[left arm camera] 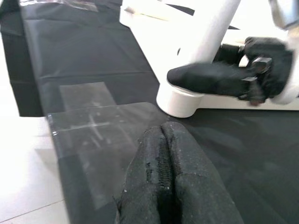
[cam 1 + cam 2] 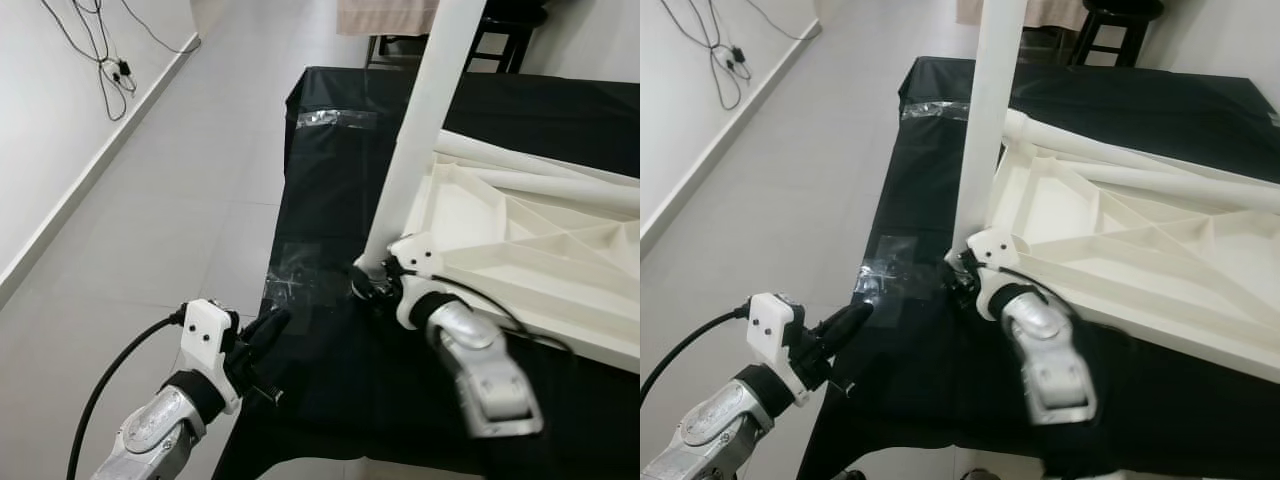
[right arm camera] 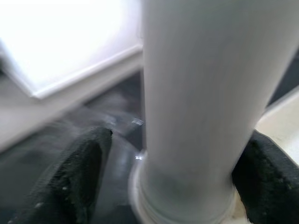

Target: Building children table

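Observation:
A white children's table top [image 2: 520, 250] lies upside down on the black-covered table [image 2: 330, 390]. One white leg [image 2: 420, 130] stands upright in its near-left corner socket. My right gripper [image 2: 375, 285] is at the base of that leg, open, one finger on each side. In the right wrist view one finger [image 3: 74, 177] stands slightly off the leg [image 3: 191, 107], while the other touches it. My left gripper [image 2: 268, 330] hovers over the black table's front-left edge, left of the leg. It is shut and holds nothing, its fingertips [image 1: 154, 140] pressed together.
Two more white legs [image 2: 540, 165] lie along the far side of the upturned top. Clear tape patches [image 2: 295, 275] hold the black cloth down. Grey tiled floor [image 2: 180, 200] runs along the left, with cables [image 2: 105, 70] on the wall. A dark stool [image 2: 500, 40] stands behind.

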You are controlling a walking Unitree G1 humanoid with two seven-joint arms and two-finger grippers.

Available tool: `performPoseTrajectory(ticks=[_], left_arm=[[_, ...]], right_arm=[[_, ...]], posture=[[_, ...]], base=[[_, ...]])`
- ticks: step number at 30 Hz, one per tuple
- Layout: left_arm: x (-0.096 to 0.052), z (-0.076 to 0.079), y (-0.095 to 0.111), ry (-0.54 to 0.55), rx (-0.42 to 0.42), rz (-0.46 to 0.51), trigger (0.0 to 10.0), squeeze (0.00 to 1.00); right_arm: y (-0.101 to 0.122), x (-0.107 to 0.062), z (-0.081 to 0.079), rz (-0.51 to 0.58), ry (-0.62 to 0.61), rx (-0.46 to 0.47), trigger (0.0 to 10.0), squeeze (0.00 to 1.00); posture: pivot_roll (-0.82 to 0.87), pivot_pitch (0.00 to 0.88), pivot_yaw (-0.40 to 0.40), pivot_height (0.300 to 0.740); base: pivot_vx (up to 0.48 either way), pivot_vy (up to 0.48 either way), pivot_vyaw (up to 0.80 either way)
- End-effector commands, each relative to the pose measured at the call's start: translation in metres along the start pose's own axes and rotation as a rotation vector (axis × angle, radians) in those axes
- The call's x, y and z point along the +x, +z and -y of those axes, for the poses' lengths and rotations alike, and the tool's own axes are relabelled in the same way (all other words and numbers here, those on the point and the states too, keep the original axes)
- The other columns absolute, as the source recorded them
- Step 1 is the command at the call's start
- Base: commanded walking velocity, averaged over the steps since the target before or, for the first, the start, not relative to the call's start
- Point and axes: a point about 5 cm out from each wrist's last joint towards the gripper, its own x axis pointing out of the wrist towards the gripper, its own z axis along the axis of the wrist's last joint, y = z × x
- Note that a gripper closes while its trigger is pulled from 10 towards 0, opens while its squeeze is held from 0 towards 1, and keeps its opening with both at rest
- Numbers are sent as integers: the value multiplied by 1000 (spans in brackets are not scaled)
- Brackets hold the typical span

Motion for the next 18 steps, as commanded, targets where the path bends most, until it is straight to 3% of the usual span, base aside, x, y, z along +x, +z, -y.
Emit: performPoseTrajectory(ticks=[1,3,4,7,8,9,12,13,14,15,18], left_arm=[[0,1,-5,0,-14,-26,10000,0],[0,1,-5,0,-14,-26,10000,0],[1,2,-6,-2,-16,-25,10000,0],[3,3,-6,-3,-17,-24,10000,0],[4,4,-6,-4,-18,-22,10000,0],[5,6,-7,-3,-19,-18,10000,0],[5,7,-7,-2,-18,-17,10000,0],[5,7,-6,-1,-18,-15,10000,0],[6,8,-6,0,-18,-14,10000,0],[6,8,-6,0,-18,-13,10000,0],[6,9,-6,0,-17,-12,10000,0]], right_arm=[[8,6,-11,45,234,-23,10000,471],[8,6,-11,45,234,-23,10000,471],[11,6,-7,37,342,-53,10000,0],[12,9,2,13,446,-63,10000,0],[15,15,13,1,509,-54,10000,0],[22,29,30,13,523,12,10000,0],[24,35,35,15,507,24,10000,0],[26,40,38,14,490,46,2392,0],[28,43,40,10,484,62,2392,0],[29,45,42,8,482,72,0,0],[29,44,44,10,518,109,0,0]], posture=[[24,149,-25,740],[24,149,-25,740],[26,143,-29,740],[33,136,-35,740],[42,128,-42,740],[46,123,-46,740],[52,120,-51,740],[55,117,-53,740],[56,116,-55,740],[58,115,-57,740],[58,116,-57,740]], base=[[0,0,0],[0,0,0],[0,0,0],[0,0,0],[0,0,0],[0,0,0],[0,0,0],[0,0,0],[0,0,0],[0,0,0],[0,0,0]])
